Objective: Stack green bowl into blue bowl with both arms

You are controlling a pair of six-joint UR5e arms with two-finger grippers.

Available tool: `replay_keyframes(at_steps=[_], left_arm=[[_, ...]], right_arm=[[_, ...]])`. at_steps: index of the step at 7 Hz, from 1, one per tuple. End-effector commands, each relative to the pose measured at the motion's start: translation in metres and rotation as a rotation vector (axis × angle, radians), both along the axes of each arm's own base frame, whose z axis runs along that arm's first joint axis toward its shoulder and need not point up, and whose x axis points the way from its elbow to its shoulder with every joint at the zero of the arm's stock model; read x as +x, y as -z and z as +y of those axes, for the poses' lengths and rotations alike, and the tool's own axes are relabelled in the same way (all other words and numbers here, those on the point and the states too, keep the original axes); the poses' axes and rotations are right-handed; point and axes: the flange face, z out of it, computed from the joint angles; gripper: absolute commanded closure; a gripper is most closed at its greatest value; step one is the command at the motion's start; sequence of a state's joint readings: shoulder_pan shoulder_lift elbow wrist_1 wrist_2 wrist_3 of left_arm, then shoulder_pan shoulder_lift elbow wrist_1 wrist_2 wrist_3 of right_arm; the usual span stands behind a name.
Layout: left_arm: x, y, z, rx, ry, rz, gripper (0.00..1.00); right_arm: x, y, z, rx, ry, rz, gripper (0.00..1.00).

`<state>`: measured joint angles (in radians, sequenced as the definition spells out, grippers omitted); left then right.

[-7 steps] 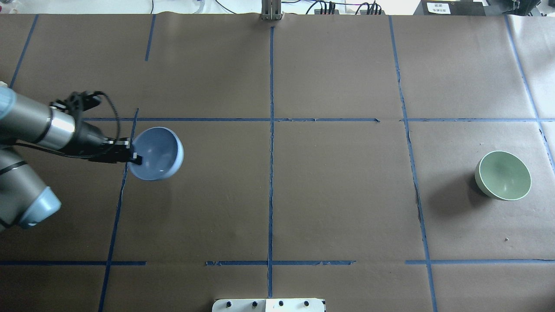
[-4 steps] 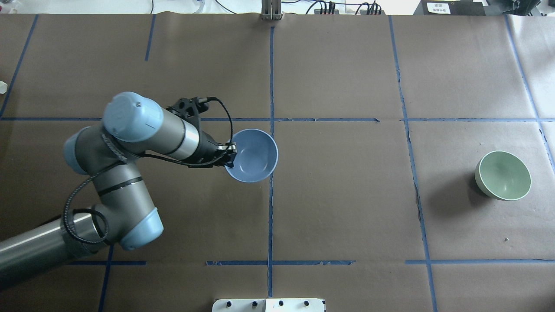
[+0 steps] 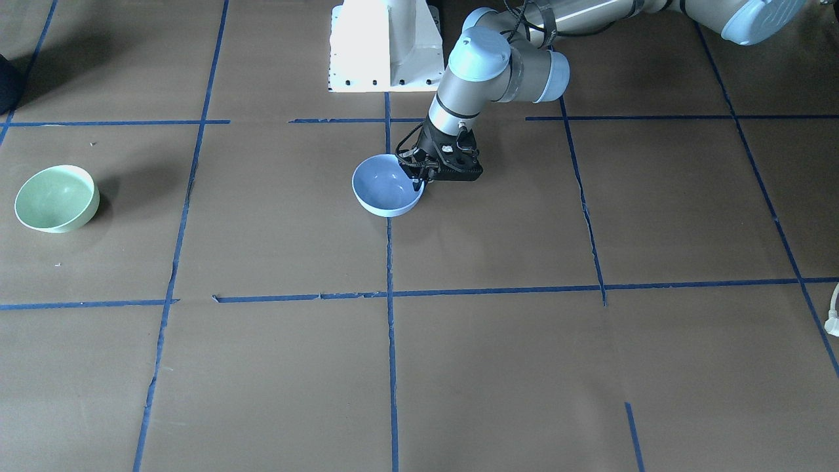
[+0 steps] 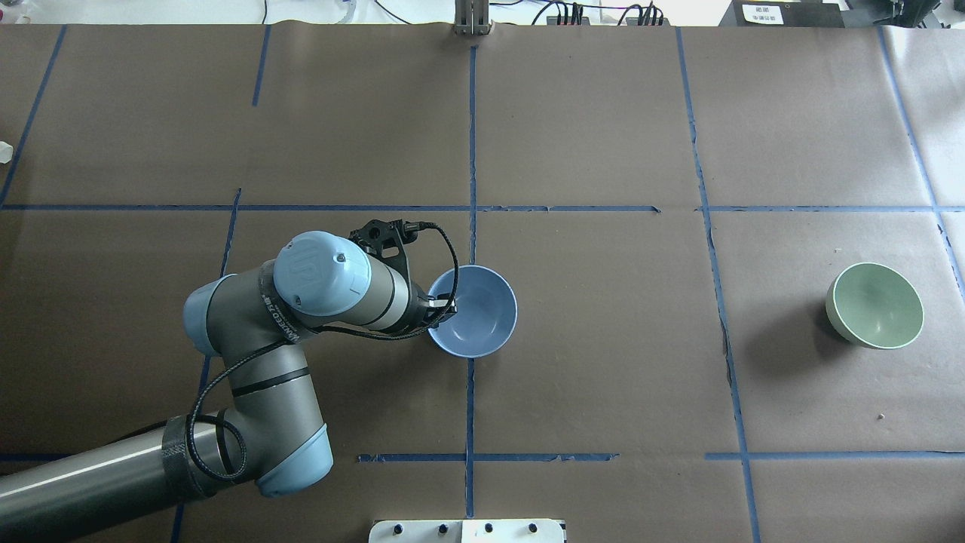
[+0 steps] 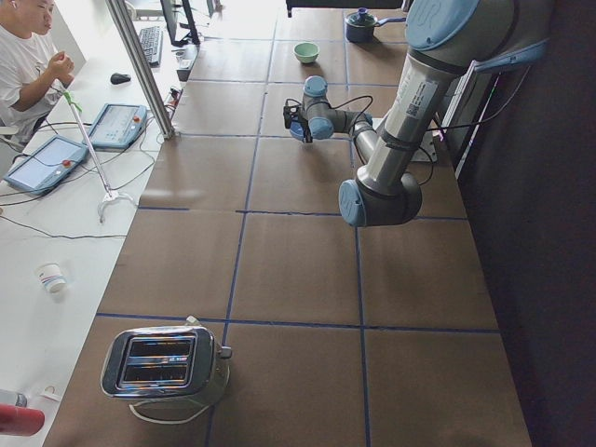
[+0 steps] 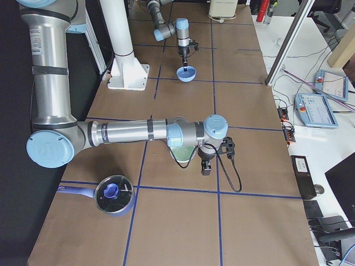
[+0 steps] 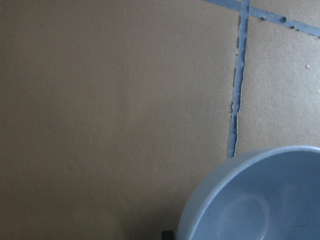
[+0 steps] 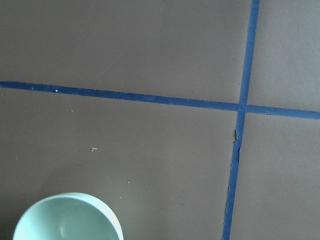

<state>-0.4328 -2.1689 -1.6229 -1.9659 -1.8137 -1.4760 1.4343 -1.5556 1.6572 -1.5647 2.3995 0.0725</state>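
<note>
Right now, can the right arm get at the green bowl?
Probably yes: the right gripper hangs beside the green bowl with nothing between them; the left gripper holds the blue bowl far off.

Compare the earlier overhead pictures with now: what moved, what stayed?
The left hand, gripping the pale blue round bowl by its rim throughout, carried it rightward across the table to the centre line, slightly nearer the robot. The pale mint-green round bowl stayed put.

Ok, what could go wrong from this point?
The left claw pinches the blue bowl by one rim edge only, so it may tilt or skid when released. The green bowl sits far off on the robot's right; a long carry could drop or misalign it.
</note>
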Motion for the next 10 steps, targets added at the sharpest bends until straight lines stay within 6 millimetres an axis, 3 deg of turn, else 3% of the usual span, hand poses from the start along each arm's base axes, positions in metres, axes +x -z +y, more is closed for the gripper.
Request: replay_keyframes(at_steps=[1,2,3,4,5,6,7,8,9,10], left_arm=[[0.004,-0.001,0.003,0.002,-0.001,-0.005,0.72],[0.003,0.000,0.004,0.004,-0.001,-0.002,0.43],[-0.002,0.008,0.005,0.012,0.001,0.016,0.27],[-0.015,0.025,0.006,0.029,0.008,0.051,0.19],[-0.038,0.048,0.003,0.050,0.027,0.100,0.18],[-0.053,0.055,-0.003,0.059,0.044,0.118,0.18],[-0.058,0.054,-0.006,0.060,0.052,0.118,0.18],[-0.062,0.057,-0.007,0.064,0.057,0.125,0.17],[-0.067,0.063,-0.004,0.068,0.058,0.139,0.16],[-0.068,0.064,-0.004,0.068,0.059,0.142,0.16]], right_arm=[[0.000,0.004,0.000,0.013,0.006,-0.004,0.00],[0.000,0.004,0.000,0.017,0.008,-0.004,0.00],[0.000,0.006,-0.002,0.020,0.007,-0.003,0.00],[-0.001,0.006,-0.002,0.020,0.008,-0.003,0.00],[-0.001,0.005,-0.001,0.018,0.009,-0.004,0.00],[-0.002,0.023,0.001,0.061,0.011,-0.010,0.00],[-0.001,0.012,0.016,0.042,0.015,-0.014,0.00],[-0.006,-0.016,0.048,0.063,0.028,-0.014,0.00],[-0.018,-0.037,0.060,0.066,0.018,-0.027,0.00],[-0.041,-0.029,0.061,0.048,-0.011,-0.045,0.00]])
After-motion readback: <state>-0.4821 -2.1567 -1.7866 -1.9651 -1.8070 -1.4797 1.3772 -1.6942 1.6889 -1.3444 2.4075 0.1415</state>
